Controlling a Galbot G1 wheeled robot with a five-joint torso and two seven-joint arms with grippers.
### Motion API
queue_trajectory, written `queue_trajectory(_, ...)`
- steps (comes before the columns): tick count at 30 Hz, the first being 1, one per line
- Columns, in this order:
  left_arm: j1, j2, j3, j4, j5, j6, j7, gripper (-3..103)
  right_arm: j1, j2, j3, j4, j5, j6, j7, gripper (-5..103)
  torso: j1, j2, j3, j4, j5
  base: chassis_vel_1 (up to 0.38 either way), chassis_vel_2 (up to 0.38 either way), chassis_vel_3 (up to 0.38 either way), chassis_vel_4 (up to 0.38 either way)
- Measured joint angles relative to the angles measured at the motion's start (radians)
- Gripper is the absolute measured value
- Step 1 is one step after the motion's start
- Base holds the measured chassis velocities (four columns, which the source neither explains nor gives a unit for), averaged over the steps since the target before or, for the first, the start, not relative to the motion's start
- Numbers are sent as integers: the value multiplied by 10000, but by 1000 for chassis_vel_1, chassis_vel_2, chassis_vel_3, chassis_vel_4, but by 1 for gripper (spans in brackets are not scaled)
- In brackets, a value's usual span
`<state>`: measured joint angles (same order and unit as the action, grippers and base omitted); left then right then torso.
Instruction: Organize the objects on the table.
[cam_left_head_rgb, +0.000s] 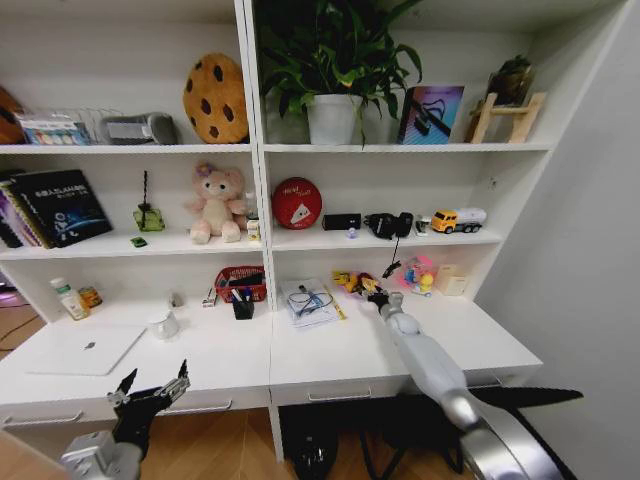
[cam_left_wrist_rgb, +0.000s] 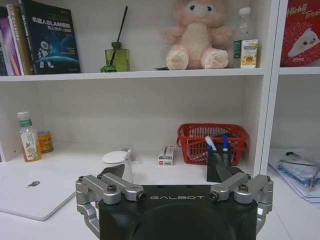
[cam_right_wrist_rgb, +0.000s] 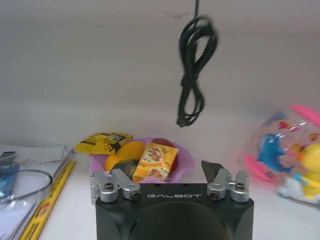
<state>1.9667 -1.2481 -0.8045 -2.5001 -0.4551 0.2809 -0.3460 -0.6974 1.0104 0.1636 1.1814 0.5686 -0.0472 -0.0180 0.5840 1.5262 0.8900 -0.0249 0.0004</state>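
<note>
A: Starting at nine o'clock on the bench (cam_left_head_rgb: 330, 365), what's there?

B: A silver Apple-logo laptop (cam_left_head_rgb: 86, 349) lies shut and flat. Behind it, by the wall, stand a green-capped bottle (cam_left_head_rgb: 68, 299) and a small yellow jar (cam_left_head_rgb: 90, 297), close together.

A: And the left hand?

B: The left hand (cam_left_head_rgb: 152, 388) hangs off the bench's front edge at about seven o'clock, below the laptop's near corner. Its fingers are spread wide with nothing between them.

A: Moving toward the middle?

B: A small white pot (cam_left_head_rgb: 164, 324) sits at twelve o'clock from that hand. Farther in, a red basket (cam_left_head_rgb: 241, 281) stands against the back, with a black pen holder (cam_left_head_rgb: 243, 307) just in front of it holding blue-capped pens (cam_left_wrist_rgb: 224, 143). A small box (cam_left_wrist_rgb: 165, 155) stands just beside the basket.

A: Past the divider?

B: A clear folder of papers (cam_left_head_rgb: 309, 303) with a cable on top, then a pink bowl (cam_right_wrist_rgb: 177, 160) full of snack packets (cam_right_wrist_rgb: 153, 161), with a yellow packet (cam_right_wrist_rgb: 104, 142) resting at its rim.

A: The right hand?

B: The right hand (cam_right_wrist_rgb: 168, 172) is stretched to the bowl at twelve o'clock, fingers apart on either side of the bowl's near edge, holding nothing. A black cable (cam_right_wrist_rgb: 194, 65) dangles above it.

A: Far right?

B: A blue dolphin toy (cam_left_head_rgb: 419, 274) at two o'clock.
</note>
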Motion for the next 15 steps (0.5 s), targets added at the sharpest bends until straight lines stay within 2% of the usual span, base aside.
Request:
queue_trajectory(1,-2,-1,1,0,0,0,3,100,-687,-350,250,896,135,-178,161,83,0,0,-1,5,-5,0,0,0,0)
queue_trajectory(2,-2,-1,1,0,0,0,3,100,-687,-350,250,896,135,-178,161,83,0,0,-1,5,-5,0,0,0,0)
queue_trajectory(4,-1,-1,1,-1,0,0,3,100,-2581,-1108,1218,3084,608,-578,586,94,-3,0,0,2,6,0,0,0,0)
queue_trajectory(5,-1,-1,0,-1,0,0,1,100,-2915,-1257,1509,3540,710,-646,651,97,-2,0,0,6,8,0,0,0,0)
queue_trajectory(6,-1,-1,0,-1,0,0,1,100,-2915,-1257,1509,3540,710,-646,651,97,-2,0,0,6,8,0,0,0,0)
queue_trajectory(7,1,-2,0,0,0,0,-2,100,-3995,-1703,2446,4891,1018,-852,836,99,-3,2,-1,15,-13,0,0,0,0)
queue_trajectory(8,0,-1,0,0,0,0,-4,100,-4250,-1799,2638,5185,1099,-906,893,99,-3,1,-2,14,-14,0,0,0,0)
queue_trajectory(9,0,0,-1,0,0,0,-6,100,-5148,-2100,3206,6135,1353,-995,1114,100,-3,1,-1,9,-8,0,0,0,0)
queue_trajectory(10,0,0,-1,0,0,0,-6,100,-5148,-2100,3206,6135,1353,-995,1114,100,-3,1,-1,9,-8,0,0,0,0)
queue_trajectory(12,0,0,0,-1,0,0,3,100,-6250,-2407,3870,7262,1493,-998,1592,100,-3,2,0,3,-7,0,0,0,0)
queue_trajectory(15,0,-1,0,0,0,0,2,100,-6764,-2462,4172,7916,1374,-988,1876,100,-3,1,0,14,-4,0,0,0,0)
